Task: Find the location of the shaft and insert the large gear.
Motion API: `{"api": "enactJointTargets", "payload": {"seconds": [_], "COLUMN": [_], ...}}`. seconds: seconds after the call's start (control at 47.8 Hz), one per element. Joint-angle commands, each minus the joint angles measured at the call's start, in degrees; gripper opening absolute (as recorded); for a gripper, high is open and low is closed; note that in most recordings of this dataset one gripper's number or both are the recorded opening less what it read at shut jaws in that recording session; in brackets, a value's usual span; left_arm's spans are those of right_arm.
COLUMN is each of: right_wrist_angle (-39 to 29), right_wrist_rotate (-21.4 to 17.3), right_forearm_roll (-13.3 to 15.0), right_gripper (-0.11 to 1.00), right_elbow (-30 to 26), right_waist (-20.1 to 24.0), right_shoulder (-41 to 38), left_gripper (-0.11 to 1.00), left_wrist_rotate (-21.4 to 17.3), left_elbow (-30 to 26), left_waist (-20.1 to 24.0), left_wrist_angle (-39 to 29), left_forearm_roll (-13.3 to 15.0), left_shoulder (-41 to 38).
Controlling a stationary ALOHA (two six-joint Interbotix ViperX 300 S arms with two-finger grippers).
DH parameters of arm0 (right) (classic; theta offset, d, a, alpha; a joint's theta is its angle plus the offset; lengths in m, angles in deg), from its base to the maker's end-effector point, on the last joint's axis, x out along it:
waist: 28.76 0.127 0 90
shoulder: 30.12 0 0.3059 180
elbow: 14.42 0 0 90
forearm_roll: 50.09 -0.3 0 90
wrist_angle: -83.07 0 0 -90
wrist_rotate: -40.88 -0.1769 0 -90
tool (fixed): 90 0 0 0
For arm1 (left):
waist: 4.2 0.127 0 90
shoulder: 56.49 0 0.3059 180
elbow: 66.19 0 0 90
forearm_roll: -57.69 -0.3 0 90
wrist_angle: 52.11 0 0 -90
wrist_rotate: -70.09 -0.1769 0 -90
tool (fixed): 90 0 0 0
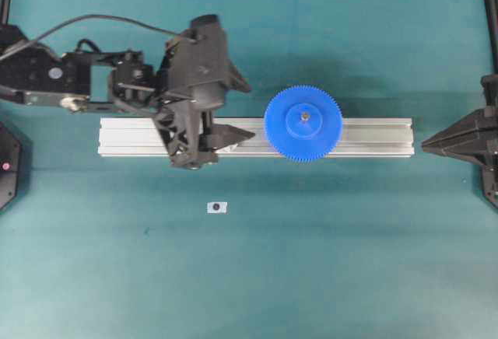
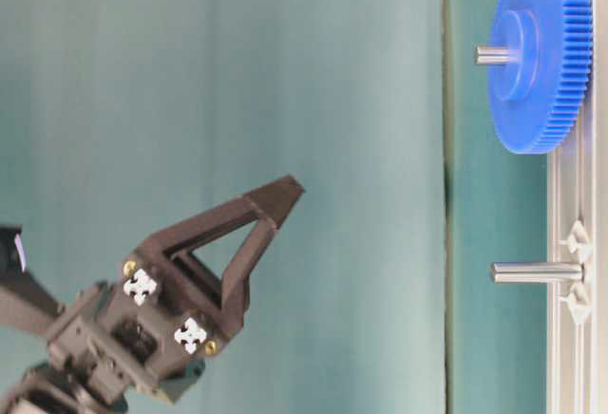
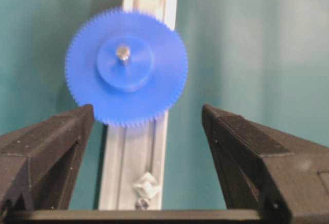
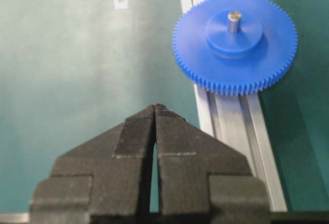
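Note:
The large gear (image 1: 303, 124), a bright blue toothed disc, lies flat on the aluminium rail (image 1: 373, 138) with the shaft (image 1: 305, 116) poking up through its hub. The table-level view shows the shaft (image 2: 494, 54) standing proud of the gear (image 2: 537, 53). My left gripper (image 1: 249, 110) hovers over the rail just left of the gear, open and empty. In the left wrist view the gear (image 3: 126, 75) sits ahead of the left gripper (image 3: 148, 112), touching neither finger. My right gripper (image 1: 424, 146) rests off the rail's right end, shut on nothing, and the right wrist view shows the right gripper (image 4: 155, 106) short of the gear (image 4: 235, 41).
A second upright pin (image 2: 537, 272) between two clear brackets stands on the rail left of the gear, below my left gripper; one bracket (image 3: 148, 188) shows between its fingers. A small white tag (image 1: 217, 207) with a dark dot lies on the green mat in front of the rail.

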Motion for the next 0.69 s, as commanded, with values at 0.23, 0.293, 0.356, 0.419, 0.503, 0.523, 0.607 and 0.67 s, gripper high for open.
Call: {"api": "enactJointTargets", "payload": {"seconds": [0.23,0.293,0.356,0.419,0.503,0.523,0.607,0.67], "right_wrist_angle": [0.44,0.44,0.44,0.44,0.44,0.44,0.35,0.35], "right_wrist_rotate": [-0.53,-0.53,-0.53,-0.53,-0.53,-0.44,-0.44,-0.44], "right_forearm_roll": [0.09,0.09,0.09,0.09,0.09,0.09,0.09,0.09], "right_gripper": [0.03,0.03,0.03,0.03,0.03,0.03,0.03,0.03], "right_elbow": [-0.7,-0.7,-0.62,-0.53,-0.53,-0.53,-0.53,-0.53], "right_waist": [-0.09,-0.09,-0.09,-0.09,-0.09,-0.09,-0.09,-0.09], "right_shoulder": [-0.35,-0.44,-0.35,-0.44,-0.35,-0.44,-0.44,-0.35], "left_gripper": [0.85,0.85,0.85,0.85,0.85,0.85,0.85,0.85], "left_wrist_rotate": [0.18,0.18,0.44,1.23,2.29,2.37,2.37,2.37], "left_elbow": [4.92,5.8,6.5,7.38,8.17,8.35,8.79,8.96], "left_waist": [-1.05,-1.23,-1.41,-1.41,-1.49,-1.58,-1.93,-2.02], "left_wrist_angle": [3.6,3.87,4.22,4.92,5.89,6.15,7.29,8.0], "left_forearm_roll": [-0.18,-0.18,-0.18,-0.18,-0.18,-0.18,-0.09,-0.09], "left_shoulder": [5.54,6.15,6.68,7.03,7.29,7.38,7.38,7.29]}}
